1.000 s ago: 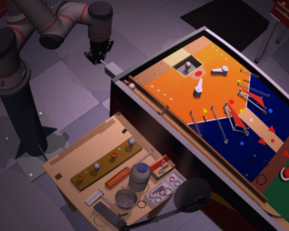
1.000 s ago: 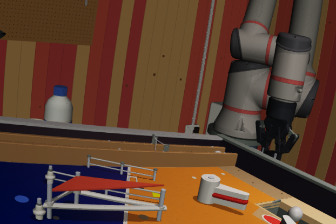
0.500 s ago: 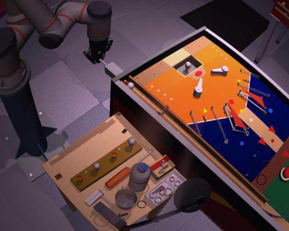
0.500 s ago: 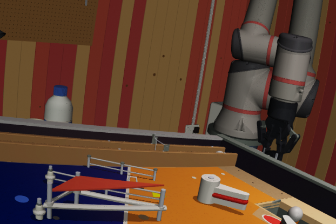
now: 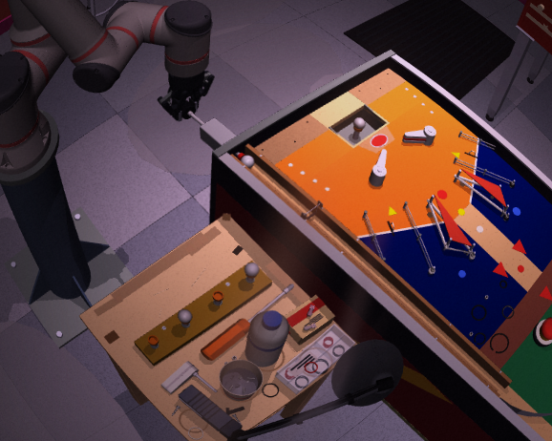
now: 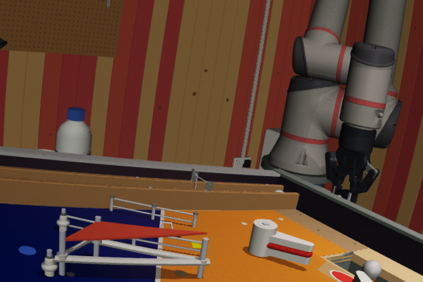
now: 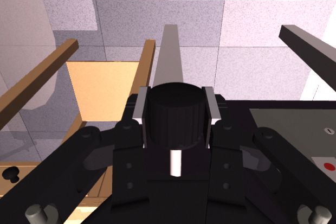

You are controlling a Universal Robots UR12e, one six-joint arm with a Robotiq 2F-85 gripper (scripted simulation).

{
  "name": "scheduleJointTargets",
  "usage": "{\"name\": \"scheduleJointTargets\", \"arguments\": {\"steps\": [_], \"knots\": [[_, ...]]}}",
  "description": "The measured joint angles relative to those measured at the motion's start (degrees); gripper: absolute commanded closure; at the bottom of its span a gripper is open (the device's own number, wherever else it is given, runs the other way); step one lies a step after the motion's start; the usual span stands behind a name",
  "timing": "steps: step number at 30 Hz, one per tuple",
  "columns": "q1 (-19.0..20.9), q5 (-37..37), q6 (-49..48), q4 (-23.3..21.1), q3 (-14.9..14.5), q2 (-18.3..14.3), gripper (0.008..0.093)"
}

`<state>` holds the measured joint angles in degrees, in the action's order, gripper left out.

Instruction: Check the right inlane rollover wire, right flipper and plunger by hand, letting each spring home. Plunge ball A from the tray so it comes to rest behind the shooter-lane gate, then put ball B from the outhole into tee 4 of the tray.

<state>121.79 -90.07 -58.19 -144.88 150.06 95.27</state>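
My gripper (image 5: 181, 110) (image 6: 350, 192) (image 7: 176, 112) hangs in front of the pinball cabinet's near end, off its corner. Between its fingers is the black ribbed plunger knob (image 7: 176, 112). The plunger rod (image 5: 196, 119) runs from the knob to the grey housing (image 5: 213, 131) on the cabinet front. A white ball (image 5: 247, 161) sits at the bottom of the shooter lane. The shooter-lane gate (image 5: 312, 210) (image 6: 202, 181) stands further up the lane. Another ball (image 5: 359, 124) (image 6: 371, 267) rests in the outhole. The tee tray (image 5: 204, 305) holds two balls (image 5: 251, 269) (image 5: 185, 316). My gripper is clamped on the plunger knob.
A white bottle (image 5: 267, 336) (image 6: 73, 132) stands on the side table beside an orange-handled screwdriver (image 5: 228, 338), a metal bowl (image 5: 240, 379) and a parts box (image 5: 316, 358). A round black lamp (image 5: 366, 365) leans over the table's corner. The flippers (image 5: 379, 168) (image 5: 420, 135) sit on the orange playfield.
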Motion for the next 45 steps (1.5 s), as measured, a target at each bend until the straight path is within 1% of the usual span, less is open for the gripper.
{"name": "scheduleJointTargets", "arguments": {"steps": [13, 14, 24, 25, 45], "knots": [[0.4, 0.0, 0.4, -0.1, 0.3, 0.2, 0.0934], [0.4, 0.0, 0.4, -0.1, 0.3, 0.3, 0.0921], [0.5, 0.0, 0.5, 0.0, 0.4, 0.3, 0.0421], [0.5, 0.1, 0.5, 0.0, 0.4, 0.3, 0.0384], [0.5, 0.1, 0.5, 0.0, 0.4, 0.3, 0.0384]]}}
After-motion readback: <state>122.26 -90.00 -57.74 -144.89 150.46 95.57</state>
